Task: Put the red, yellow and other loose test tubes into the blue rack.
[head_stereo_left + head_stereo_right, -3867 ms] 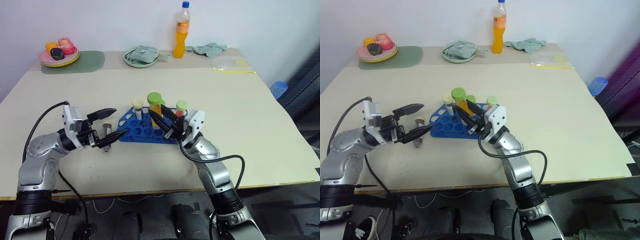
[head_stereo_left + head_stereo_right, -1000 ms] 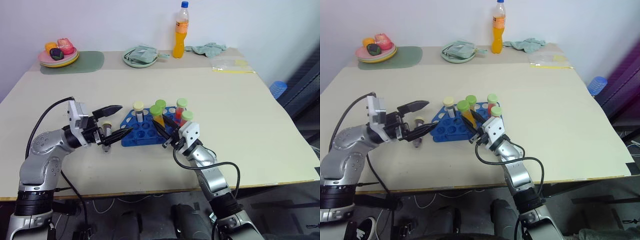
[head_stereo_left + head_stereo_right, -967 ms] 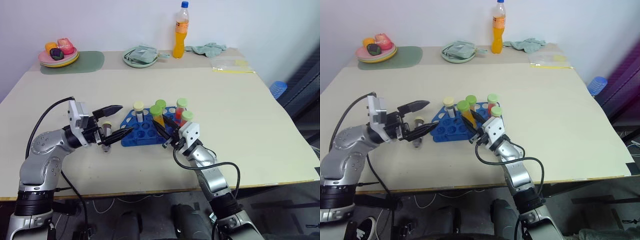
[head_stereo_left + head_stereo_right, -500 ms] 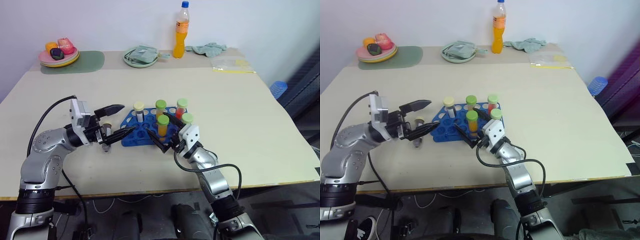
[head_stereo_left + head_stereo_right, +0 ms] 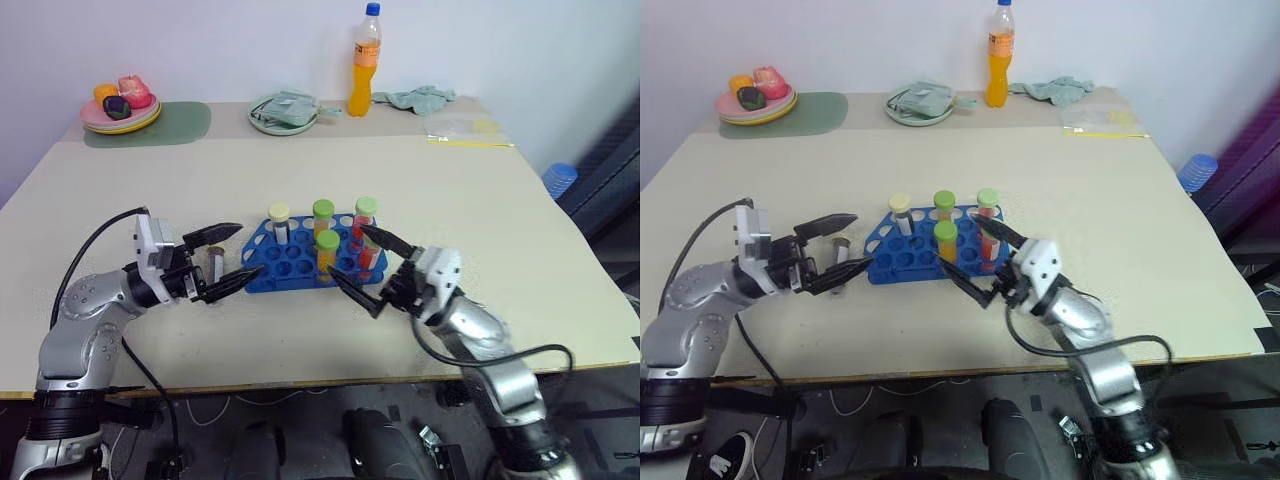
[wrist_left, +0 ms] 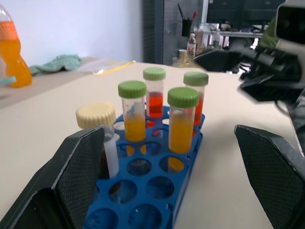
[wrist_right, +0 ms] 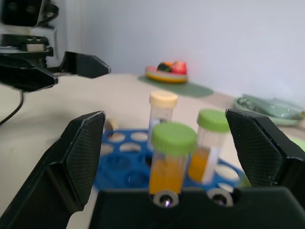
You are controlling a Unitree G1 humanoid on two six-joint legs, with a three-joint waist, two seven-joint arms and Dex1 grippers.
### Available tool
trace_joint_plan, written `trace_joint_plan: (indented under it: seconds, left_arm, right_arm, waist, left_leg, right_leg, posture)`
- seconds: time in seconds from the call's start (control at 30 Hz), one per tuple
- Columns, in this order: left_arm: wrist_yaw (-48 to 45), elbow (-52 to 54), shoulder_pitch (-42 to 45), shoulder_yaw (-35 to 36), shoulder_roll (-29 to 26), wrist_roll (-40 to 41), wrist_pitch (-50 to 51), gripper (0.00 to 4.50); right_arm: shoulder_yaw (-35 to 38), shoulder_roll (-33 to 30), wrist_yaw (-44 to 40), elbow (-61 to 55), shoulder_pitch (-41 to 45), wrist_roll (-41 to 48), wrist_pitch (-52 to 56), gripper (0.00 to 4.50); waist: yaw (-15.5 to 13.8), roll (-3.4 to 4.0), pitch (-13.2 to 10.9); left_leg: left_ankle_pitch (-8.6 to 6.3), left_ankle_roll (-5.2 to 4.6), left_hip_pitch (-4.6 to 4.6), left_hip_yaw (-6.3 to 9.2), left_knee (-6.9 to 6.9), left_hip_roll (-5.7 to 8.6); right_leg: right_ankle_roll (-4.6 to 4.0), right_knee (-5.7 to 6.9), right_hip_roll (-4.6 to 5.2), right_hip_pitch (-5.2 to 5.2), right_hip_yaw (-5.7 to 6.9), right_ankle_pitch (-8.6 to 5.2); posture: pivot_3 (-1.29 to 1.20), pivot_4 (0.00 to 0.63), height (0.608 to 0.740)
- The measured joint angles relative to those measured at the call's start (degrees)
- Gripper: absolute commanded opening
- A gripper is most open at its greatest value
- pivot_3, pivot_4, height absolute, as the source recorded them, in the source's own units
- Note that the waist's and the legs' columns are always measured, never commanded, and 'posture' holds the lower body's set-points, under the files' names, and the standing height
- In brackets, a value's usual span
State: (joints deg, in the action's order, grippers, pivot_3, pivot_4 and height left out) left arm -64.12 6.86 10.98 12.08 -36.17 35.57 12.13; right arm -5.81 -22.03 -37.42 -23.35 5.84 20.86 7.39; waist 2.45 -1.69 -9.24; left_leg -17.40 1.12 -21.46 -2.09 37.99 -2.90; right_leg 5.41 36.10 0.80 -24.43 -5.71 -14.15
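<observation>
Below the spread fingers of the left gripper [image 5: 228,257], left of centre in the left eye view, lies the one loose tube [image 5: 215,264] on the bench [image 5: 500,200], a small cream-capped tube resting on its side just beside the left end of the blue rack [image 5: 300,262]. Those fingers stand wide apart and hold nothing, one farther back, the other nearer the front, and the tube lies well below them, so neither finger touches it. Right of centre, the right gripper [image 5: 365,262] also has its fingers splayed and empty, close beside the rack's right end and near the green-capped yellow tube [image 5: 327,252] standing in the front row. Behind it stand a cream-capped tube [image 5: 279,222], another green-capped yellow tube [image 5: 322,217] and a green-capped red tube [image 5: 365,216], all upright in their holes. As I judge it, the main risk is on the left: a tube lying on its side can roll away if one finger reaches it first, or it may be pinched askew and slip. Closing so near the rack could also nudge the rack and tip the seated tubes. On the right, a careless sweep of the open fingers might knock the front tube.
</observation>
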Motion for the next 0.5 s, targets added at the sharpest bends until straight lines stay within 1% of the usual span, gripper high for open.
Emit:
trace_joint_plan:
  seconds: [0.07,0.1,0.17,0.23,0.3,0.37,0.43,0.5]
  left_arm:
    - [0.3,0.2,-0.2,0.2,-0.9,0.1,0.8,4.50]
    - [0.6,0.6,-0.4,0.2,-2.3,0.1,2.3,4.50]
    - [1.0,1.1,-1.4,0.7,-5.3,0.1,4.8,4.50]
    - [2.8,1.6,-1.6,0.7,-9.3,-0.1,10.0,4.50]
    - [5.9,2.2,-1.1,0.6,-12.8,-1.4,15.0,4.50]
    - [11.5,2.2,1.3,0.3,-15.3,-3.0,22.5,4.50]
    - [18.4,1.6,6.2,0.9,-15.7,-2.8,32.3,4.50]
    - [23.0,1.5,9.5,2.5,-15.3,-1.0,40.4,4.50]
  right_arm:
    - [2.7,-3.0,-1.1,-3.6,-0.3,4.4,4.4,4.46]
    - [4.4,-6.2,-2.5,-5.8,-0.5,8.0,7.4,4.46]
    - [8.2,-12.6,-5.7,-8.7,-1.3,13.6,11.9,4.46]
    - [12.6,-18.8,-10.0,-10.0,-1.6,18.9,15.4,4.46]
    - [15.1,-23.0,-13.9,-10.0,-1.5,20.7,16.3,4.46]
    - [15.9,-24.4,-16.3,-8.3,0.1,20.9,16.3,4.46]
    - [15.6,-24.4,-17.4,-6.2,1.4,20.8,16.0,4.46]
    - [15.2,-24.0,-17.7,-5.5,2.0,20.6,15.9,4.46]
  waist:
    - [0.1,-0.01,0.0]
    - [0.1,0.00,0.0]
    - [0.1,0.00,0.0]
    - [0.1,-0.06,-0.1]
    - [0.1,-0.09,-0.1]
    - [0.1,-0.14,-0.1]
    - [0.0,-0.20,-0.1]
    - [0.0,-0.21,-0.1]
  left_leg:
    - [0.00,0.00,0.01,0.00,0.00,0.00]
    - [0.00,0.00,0.01,0.01,0.00,-0.01]
    - [-0.01,-0.01,0.01,0.01,-0.01,-0.01]
    - [-0.01,-0.01,0.02,0.02,0.00,-0.01]
    - [-0.01,-0.01,0.03,0.02,0.00,-0.01]
    - [-0.01,-0.01,0.04,0.03,0.01,-0.01]
    - [0.00,-0.01,0.02,0.06,0.02,0.00]
    - [-0.01,-0.02,-0.01,0.04,0.02,0.00]
  right_leg:
    - [0.00,0.00,-0.02,0.00,-0.01,0.00]
    - [0.00,-0.01,-0.02,0.00,-0.01,0.00]
    - [0.00,-0.03,-0.01,0.01,-0.01,-0.01]
    - [0.00,-0.04,-0.01,0.02,-0.01,-0.02]
    - [0.01,-0.07,-0.01,0.02,-0.01,-0.02]
    - [0.01,-0.06,-0.03,0.03,-0.01,-0.03]
    - [0.03,-0.05,-0.04,0.04,0.00,-0.02]
    - [0.08,-0.06,-0.03,0.03,0.00,-0.03]
  posture:
    - [0.00,0.150,0.740]
    - [0.00,0.150,0.740]
    - [0.00,0.150,0.740]
    - [0.00,0.150,0.740]
    - [0.00,0.150,0.740]
    - [0.00,0.150,0.740]
    - [0.00,0.150,0.740]
    - [0.00,0.150,0.740]
